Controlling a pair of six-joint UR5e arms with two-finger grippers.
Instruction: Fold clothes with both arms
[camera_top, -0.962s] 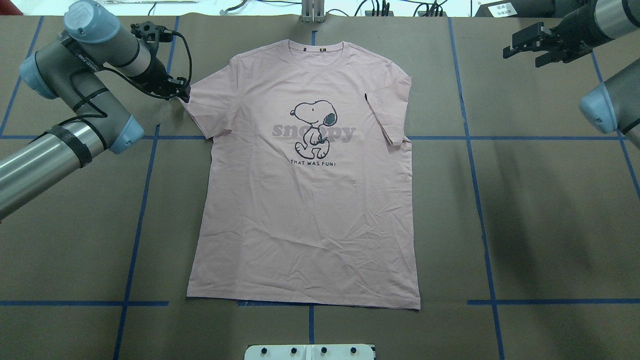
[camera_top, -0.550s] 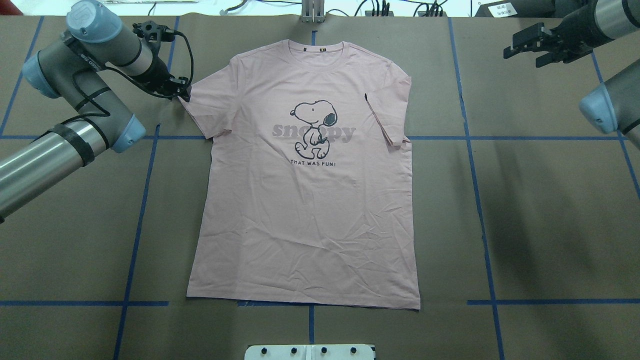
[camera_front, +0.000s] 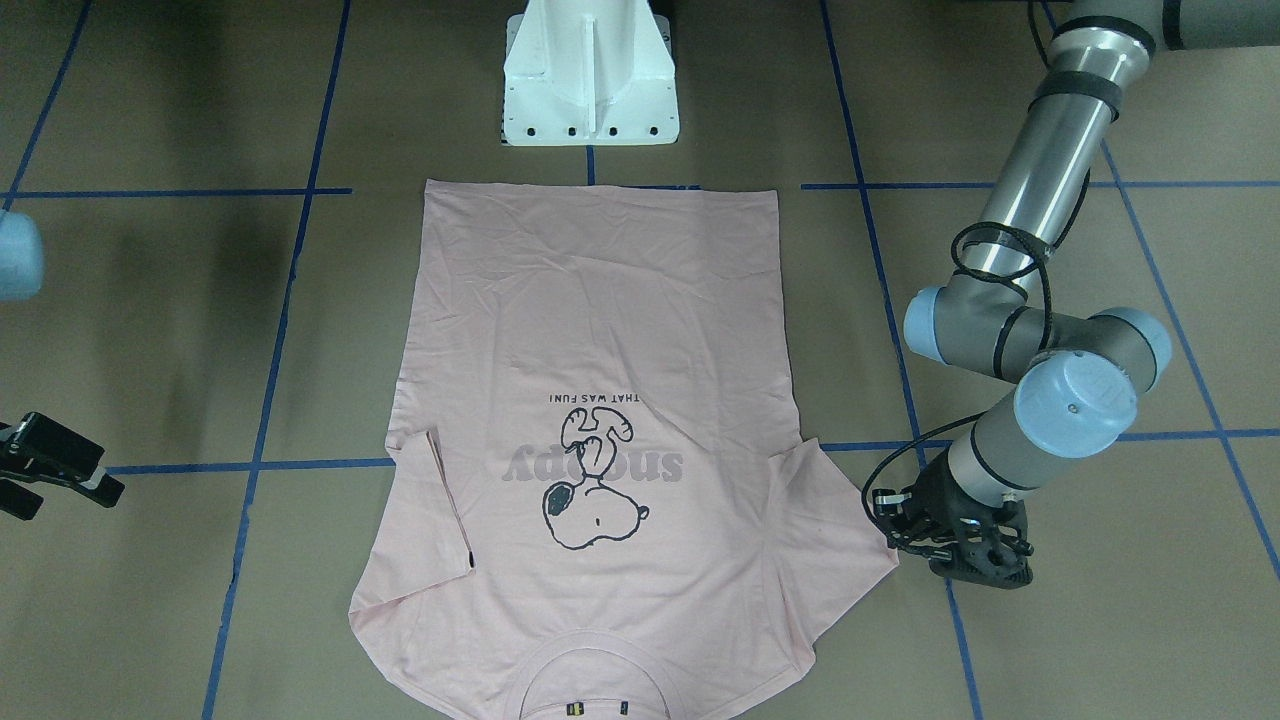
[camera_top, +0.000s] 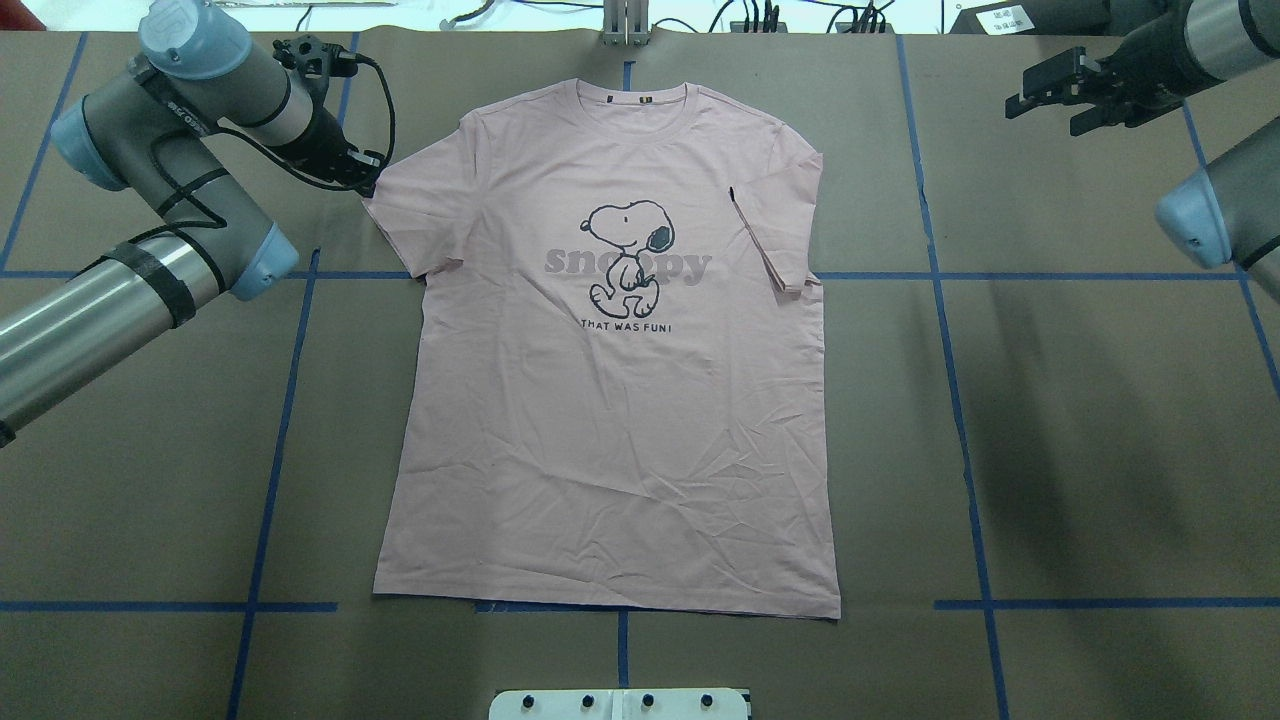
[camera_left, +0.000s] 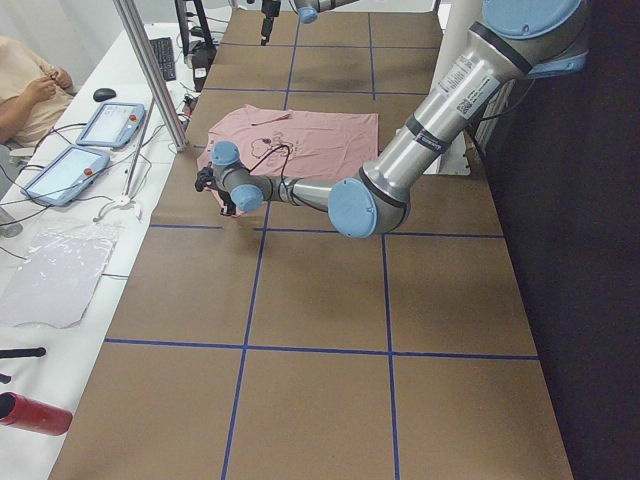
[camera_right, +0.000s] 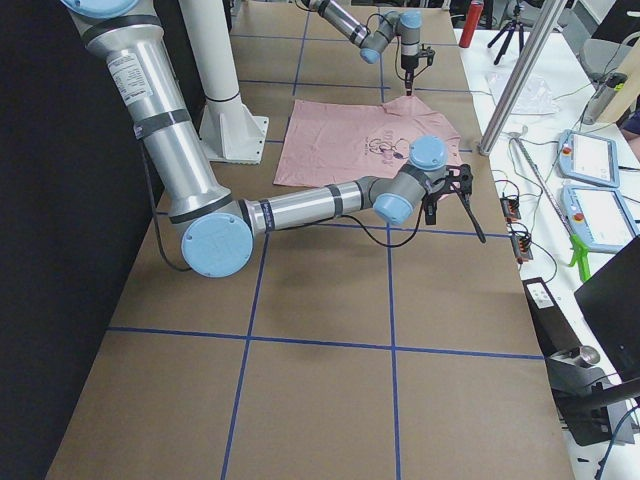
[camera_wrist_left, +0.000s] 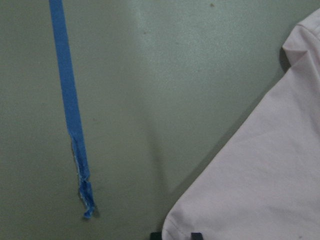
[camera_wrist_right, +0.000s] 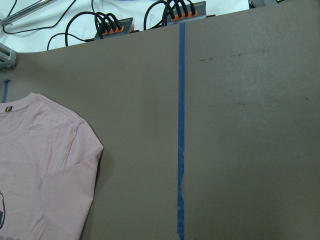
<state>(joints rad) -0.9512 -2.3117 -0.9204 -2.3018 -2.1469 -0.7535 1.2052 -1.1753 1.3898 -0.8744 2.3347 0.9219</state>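
Black left gripper sits at the outer sleeve hem of the pale pink T-shirt; its tips straddle the hem corner, but actual grip cannot be determined. T-shirt lies flat, print up, opposite sleeve folded inward. Right gripper hangs well beyond that sleeve, jaws spread, empty.
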